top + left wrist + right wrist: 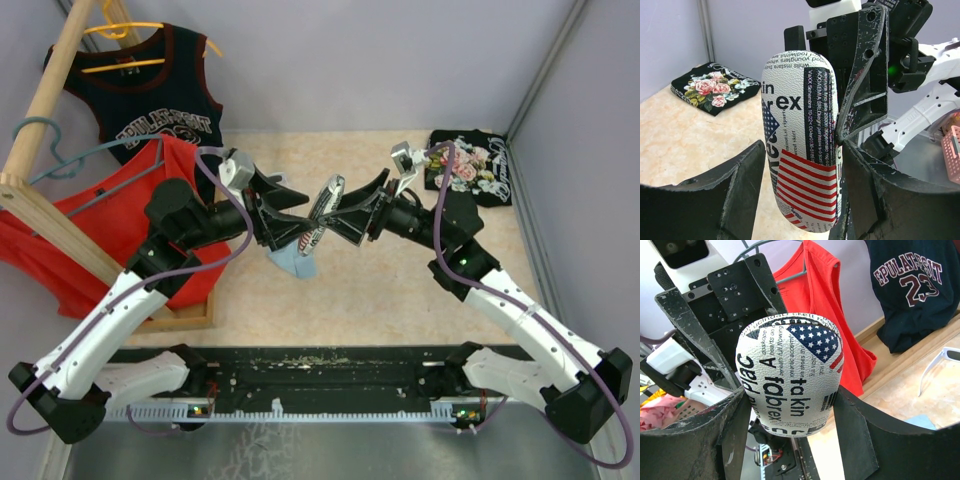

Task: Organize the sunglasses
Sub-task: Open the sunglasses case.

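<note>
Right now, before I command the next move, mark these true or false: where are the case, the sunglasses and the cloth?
1. The oblong flag-print case is up off the table, between the fingers of both the left gripper and the right gripper. True.
2. The white plastic-framed sunglasses with dark lenses are clamped in the right gripper. False: they lie on the table, at the right edge of the right wrist view.
3. The small light-blue cloth lies on the table under the case. True.
4. The case is hinged open. False: it looks closed in both wrist views.
</note>
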### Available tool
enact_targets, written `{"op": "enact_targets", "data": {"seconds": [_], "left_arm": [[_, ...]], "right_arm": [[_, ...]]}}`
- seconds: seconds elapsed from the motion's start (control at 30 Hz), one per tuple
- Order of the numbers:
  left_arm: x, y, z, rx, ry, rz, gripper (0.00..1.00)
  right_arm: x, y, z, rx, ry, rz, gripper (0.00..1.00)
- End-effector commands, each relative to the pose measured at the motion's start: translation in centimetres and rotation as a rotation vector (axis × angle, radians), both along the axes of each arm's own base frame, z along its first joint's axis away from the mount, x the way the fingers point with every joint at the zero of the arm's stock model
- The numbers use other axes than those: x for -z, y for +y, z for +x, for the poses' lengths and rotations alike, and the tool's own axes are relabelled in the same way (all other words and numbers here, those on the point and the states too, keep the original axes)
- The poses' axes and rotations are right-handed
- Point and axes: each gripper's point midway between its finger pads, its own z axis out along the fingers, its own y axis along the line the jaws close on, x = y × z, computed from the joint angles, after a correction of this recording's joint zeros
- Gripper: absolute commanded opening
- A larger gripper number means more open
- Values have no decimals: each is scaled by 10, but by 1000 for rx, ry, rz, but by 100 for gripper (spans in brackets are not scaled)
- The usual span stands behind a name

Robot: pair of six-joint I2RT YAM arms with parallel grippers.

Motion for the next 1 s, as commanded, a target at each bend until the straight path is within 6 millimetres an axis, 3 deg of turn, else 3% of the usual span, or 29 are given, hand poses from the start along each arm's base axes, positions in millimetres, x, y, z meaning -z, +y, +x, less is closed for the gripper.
{"op": "enact_targets", "data": {"seconds": [0.0,0.47,0.97], "left_arm": [[7,-2,-1,13,-2,16,68],[18,3,1,-20,10,40,64],[11,13,10,-108,6,23,61]], "right_arm": [[-50,-8,-20,-32,-127,107,0],[-54,-11,-23,-31,-134,114,0],[-52,-11,-37,-92,-175,79,0]]}}
